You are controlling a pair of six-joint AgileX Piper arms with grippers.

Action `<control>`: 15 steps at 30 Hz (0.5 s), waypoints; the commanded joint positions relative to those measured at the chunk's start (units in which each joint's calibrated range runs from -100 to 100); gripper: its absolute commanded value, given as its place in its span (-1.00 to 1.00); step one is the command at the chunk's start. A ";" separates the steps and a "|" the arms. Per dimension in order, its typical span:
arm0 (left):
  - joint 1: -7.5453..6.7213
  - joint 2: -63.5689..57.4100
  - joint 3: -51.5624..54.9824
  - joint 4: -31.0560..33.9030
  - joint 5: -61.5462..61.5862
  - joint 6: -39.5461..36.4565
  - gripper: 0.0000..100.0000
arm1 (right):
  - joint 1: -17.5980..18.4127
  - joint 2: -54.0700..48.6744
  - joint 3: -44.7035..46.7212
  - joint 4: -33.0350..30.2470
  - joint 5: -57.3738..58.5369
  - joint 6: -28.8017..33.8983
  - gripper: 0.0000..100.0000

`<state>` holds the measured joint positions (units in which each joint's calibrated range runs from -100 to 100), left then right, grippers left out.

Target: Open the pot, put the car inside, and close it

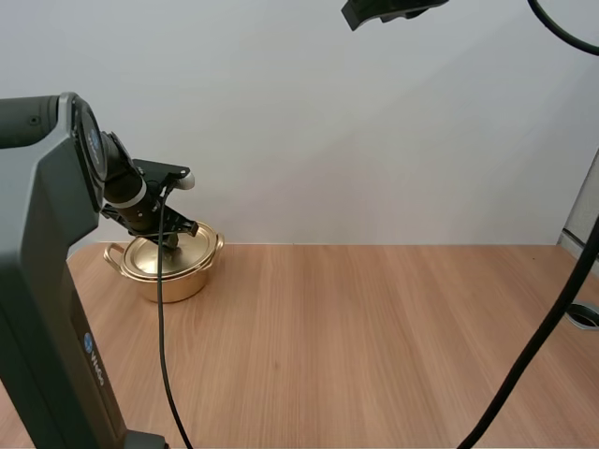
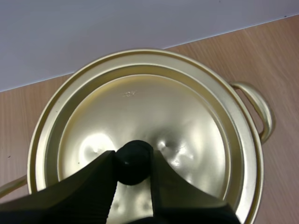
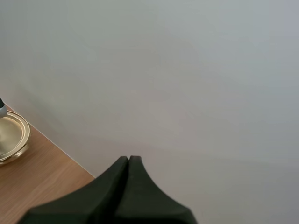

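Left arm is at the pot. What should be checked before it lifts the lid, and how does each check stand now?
1. Left tool closed around the knob, a finger on each side: ok.
2. Lid seated level inside the rim of the pot: not yet, it sits tilted.
3. Pot upright on the table: ok.
4. Right tool shut on nothing, well away from the pot: ok.
5. Grip firm enough to hold the knob through the lift: cannot tell.
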<state>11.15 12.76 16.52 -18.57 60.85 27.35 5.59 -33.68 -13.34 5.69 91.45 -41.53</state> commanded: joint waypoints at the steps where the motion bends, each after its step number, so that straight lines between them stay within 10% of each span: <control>1: -0.03 0.08 -0.08 0.08 0.82 -0.04 -0.29 | -0.06 0.09 -0.04 0.00 0.21 0.00 -1.00; 7: -0.03 0.08 -0.08 0.08 2.23 -0.25 -0.17 | -0.06 0.09 -0.04 0.00 0.21 0.00 -1.00; 15: -0.03 0.08 -0.08 0.08 2.23 -0.84 0.96 | -0.06 0.09 -0.04 0.00 0.21 0.00 -1.00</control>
<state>11.15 12.76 16.52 -18.57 63.06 26.48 5.59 -33.68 -13.34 5.69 91.54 -41.53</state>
